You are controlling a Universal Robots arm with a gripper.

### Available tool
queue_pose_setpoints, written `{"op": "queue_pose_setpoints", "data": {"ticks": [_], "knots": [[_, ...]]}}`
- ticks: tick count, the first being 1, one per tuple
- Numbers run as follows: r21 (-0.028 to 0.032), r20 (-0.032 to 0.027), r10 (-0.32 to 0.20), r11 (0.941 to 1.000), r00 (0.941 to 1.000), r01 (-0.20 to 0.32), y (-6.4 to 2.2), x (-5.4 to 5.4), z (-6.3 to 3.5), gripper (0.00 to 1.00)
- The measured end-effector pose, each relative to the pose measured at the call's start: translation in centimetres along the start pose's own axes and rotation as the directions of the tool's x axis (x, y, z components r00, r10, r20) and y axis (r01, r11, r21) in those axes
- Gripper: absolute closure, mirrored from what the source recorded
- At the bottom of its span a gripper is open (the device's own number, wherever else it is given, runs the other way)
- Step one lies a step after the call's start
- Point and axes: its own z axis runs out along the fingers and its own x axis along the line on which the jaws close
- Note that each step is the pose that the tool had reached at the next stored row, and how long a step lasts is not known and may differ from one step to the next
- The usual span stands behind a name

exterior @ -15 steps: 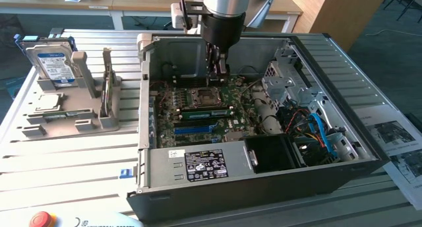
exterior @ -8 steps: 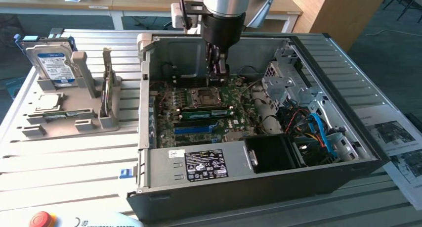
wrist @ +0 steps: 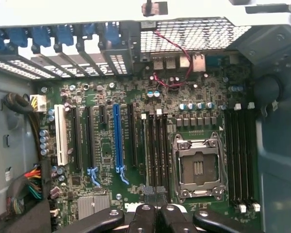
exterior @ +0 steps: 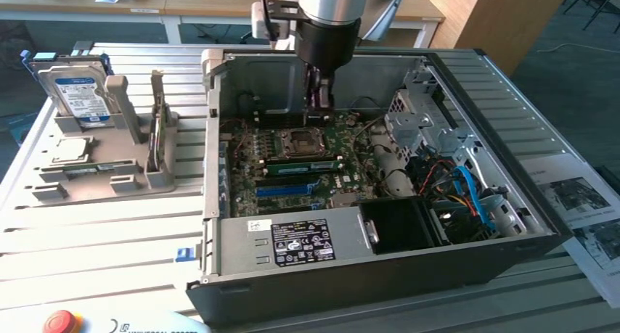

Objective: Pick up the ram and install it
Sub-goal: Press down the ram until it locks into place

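Wrist view puts the hand (wrist: 156, 213) over the motherboard (wrist: 136, 145), its fingers pressed together with nothing visibly between them; the dark tips meet above the near end of the black memory slots (wrist: 155, 145) that run beside the open CPU socket (wrist: 198, 167). In the exterior view the hand (exterior: 320, 104) hangs inside the open case (exterior: 388, 268), well above the memory slots in front of the socket.

A green ram (exterior: 306, 163) lies across the board in front of the socket, its long axis running from the exterior view's left to right, nearer the power supply (exterior: 290, 242) than the hand is. It looks seated in a slot, though I cannot be certain it is fully latched.

Outside the case, on the surface (exterior: 97, 231) to the exterior view's left, a grey fixture (exterior: 107, 170) holds a hard drive (exterior: 80, 93) upright and a silver chip (exterior: 70, 150).
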Motion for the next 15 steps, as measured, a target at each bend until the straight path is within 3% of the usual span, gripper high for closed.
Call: {"op": "queue_pose_setpoints", "data": {"ticks": [8, 15], "knots": [[0.0018, 0.0005, 0.107, 0.9942, 0.9942, -0.107, 0.00, 0.00, 0.00, 0.90], [0.0038, 0.0013, 0.223, 0.9749, 0.9749, -0.223, 0.00, 0.00, 0.00, 0.90]]}}
